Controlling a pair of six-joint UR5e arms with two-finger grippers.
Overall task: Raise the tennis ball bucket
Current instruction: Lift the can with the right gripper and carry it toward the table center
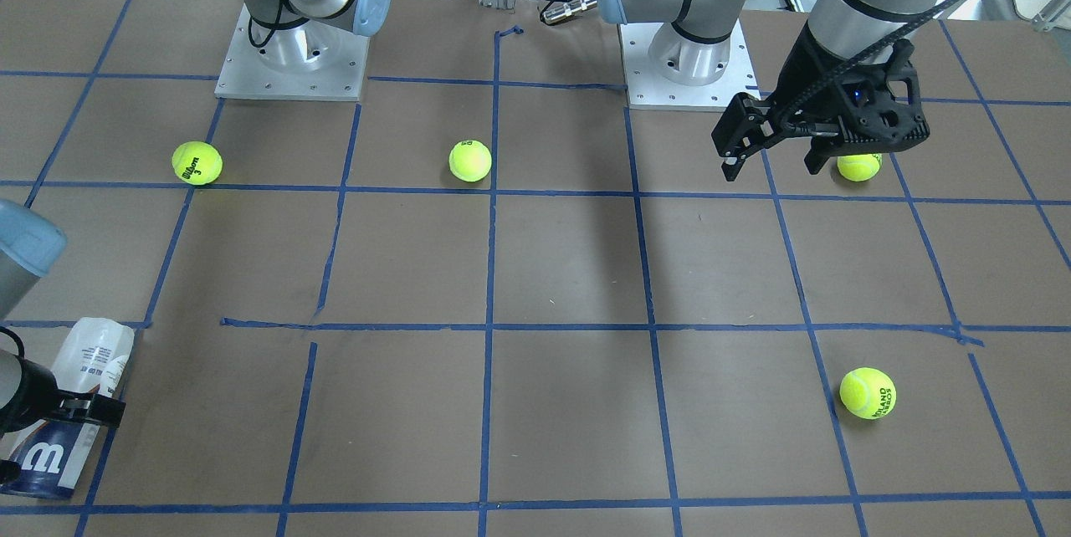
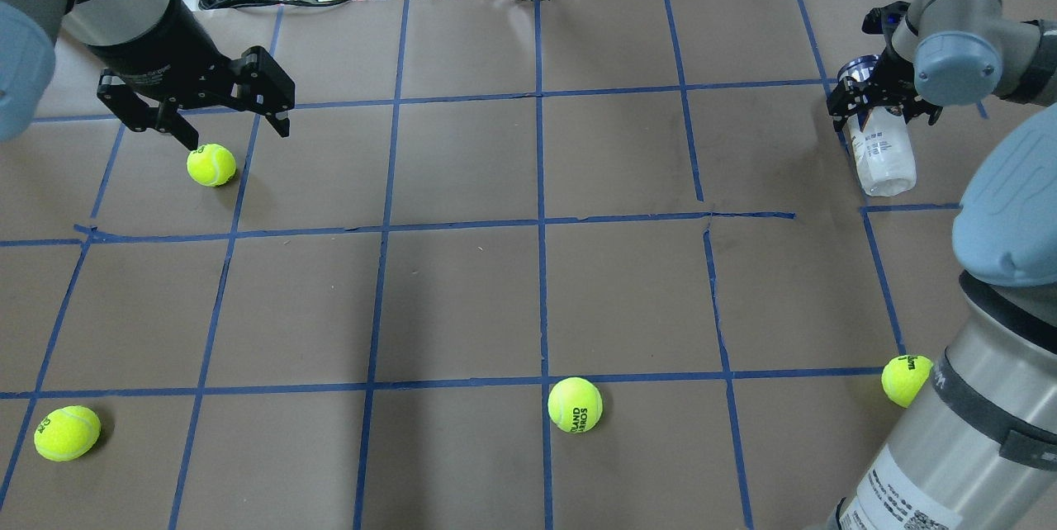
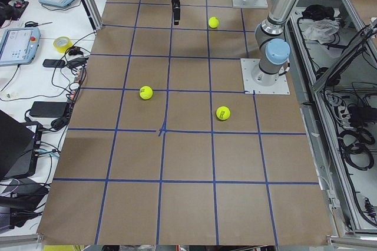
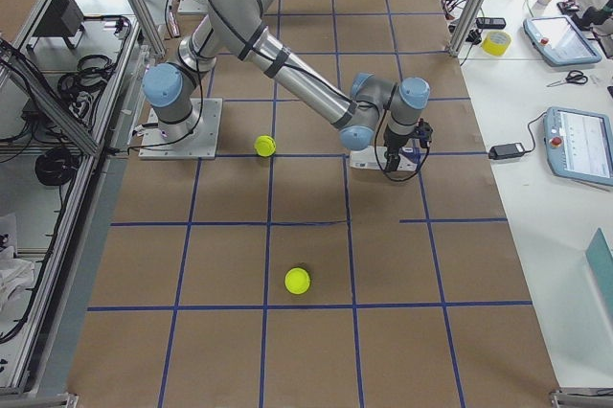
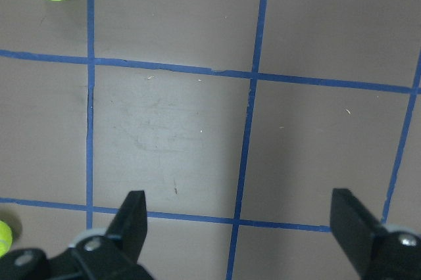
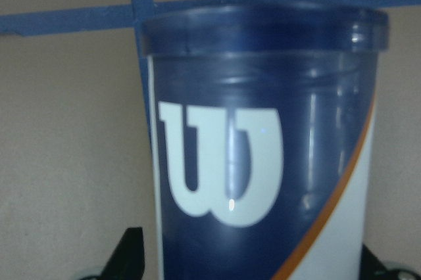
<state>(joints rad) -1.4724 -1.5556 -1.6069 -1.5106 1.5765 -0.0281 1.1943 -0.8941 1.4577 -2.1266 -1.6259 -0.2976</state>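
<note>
Tennis ball bucket [image 6: 263,162] lying on worktop [image 1: 569,269] — right gripper [image 2: 879,111] open astride it, left gripper [image 5: 238,227] open near a ball [image 2: 211,164].

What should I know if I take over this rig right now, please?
Left gripper: open and empty, hanging high over bare table, to one side of a tennis ball.
Right gripper: fingers on either side of the tennis ball bucket near its navy end; it is open, not yet clamped.
Bucket: lying on its side on the table, on the robot's right, apparently not yet lifted.
Done: the reach to the bucket.
Left: close the grip, then lift.
</note>
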